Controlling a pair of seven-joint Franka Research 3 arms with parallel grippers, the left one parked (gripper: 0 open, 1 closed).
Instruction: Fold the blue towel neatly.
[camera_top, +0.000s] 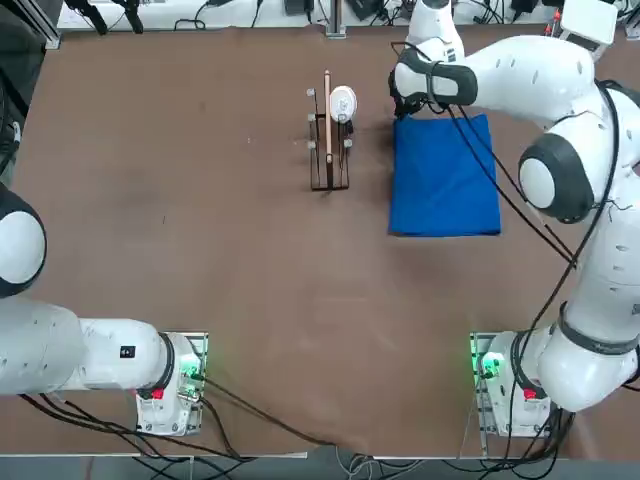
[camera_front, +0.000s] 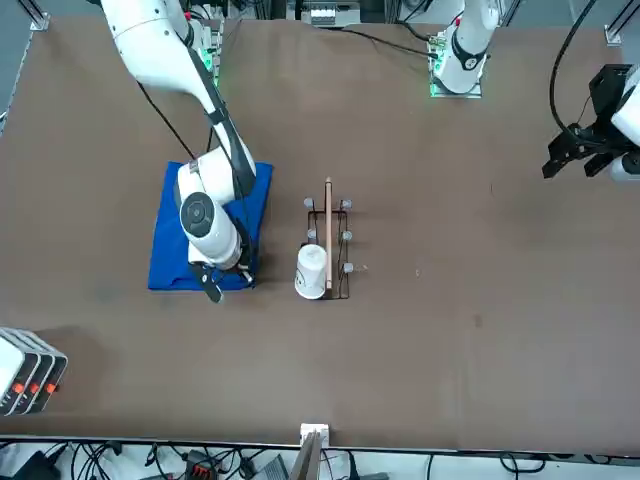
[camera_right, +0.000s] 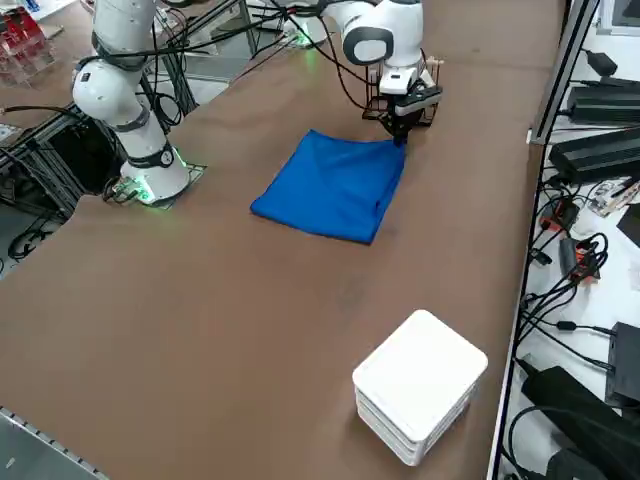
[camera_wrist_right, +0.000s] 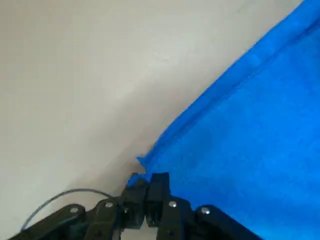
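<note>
Our end effector (camera_wrist_right: 149, 178) is clenched on the blue towel (camera_top: 443, 185) by its far left corner, as best we can judge from the wrist view, where the fabric gathers right at the fingertips. In the side view that corner looks drawn up a little from the surface (camera_right: 215, 330), with a slack dip in the edge beside it.

Rightward from there, the rest of the towel spreads away from our grip and back toward the arm bases, flat on the right half of the surface. Its long axis seems to run from the bases toward the far side, only slightly longer than it is wide; the arm hides part of the far edge, so we can't be certain. The right arm (camera_top: 540, 80) reaches in over the far edge and is clearly the nearer one.

We judge the towel is still being straightened: with nearly all the cloth to the right and nearer the bases, the corner needs to travel outward, away from it. Pulling away from the cloth would draw the slack corner out flat.
</note>
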